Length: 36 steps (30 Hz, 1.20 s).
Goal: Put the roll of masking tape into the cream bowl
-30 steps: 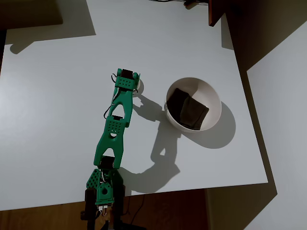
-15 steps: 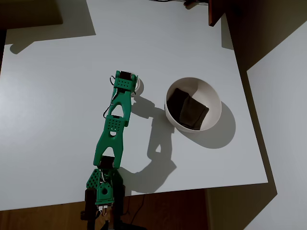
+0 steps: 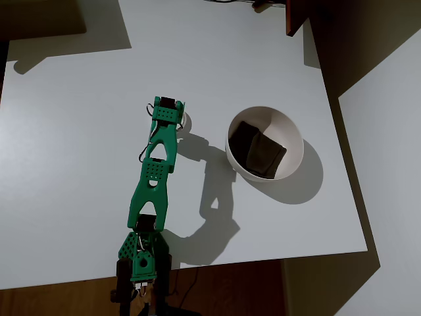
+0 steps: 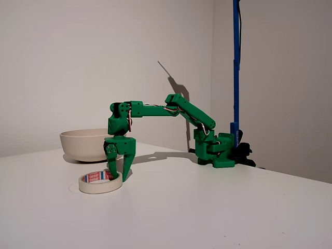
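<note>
Fixed view – end effector [image 4: 119, 175] straddles tape [image 4: 100, 182] rim (overhead: tape half-hidden).

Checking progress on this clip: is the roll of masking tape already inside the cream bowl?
No, the roll of masking tape lies flat on the table in front of the cream bowl, its rim gripped by the pincer.

A plain indoor test setup, most like a hobby or lab bench in a room. A bare white table [image 3: 79, 164] stands against blank white walls [image 4: 78, 57], with wooden flooring [image 3: 217, 286] showing below its edge in the overhead view. A small green 3D-printed arm [image 4: 171, 111] is mounted at the table's edge, beside a blue upright pole [image 4: 236, 62].
</note>
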Each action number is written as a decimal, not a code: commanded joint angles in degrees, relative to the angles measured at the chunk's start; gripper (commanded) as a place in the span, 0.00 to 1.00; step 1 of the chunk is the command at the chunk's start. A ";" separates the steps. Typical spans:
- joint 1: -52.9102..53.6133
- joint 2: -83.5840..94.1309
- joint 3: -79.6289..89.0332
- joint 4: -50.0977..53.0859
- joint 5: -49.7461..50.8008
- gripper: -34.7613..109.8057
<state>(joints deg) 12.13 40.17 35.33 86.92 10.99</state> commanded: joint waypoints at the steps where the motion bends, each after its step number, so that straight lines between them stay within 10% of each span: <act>1: 0.79 1.58 -2.90 0.44 0.88 0.18; 36: 1.23 67.76 -2.81 16.96 4.83 0.18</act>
<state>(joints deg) 10.28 97.38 34.72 100.99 15.82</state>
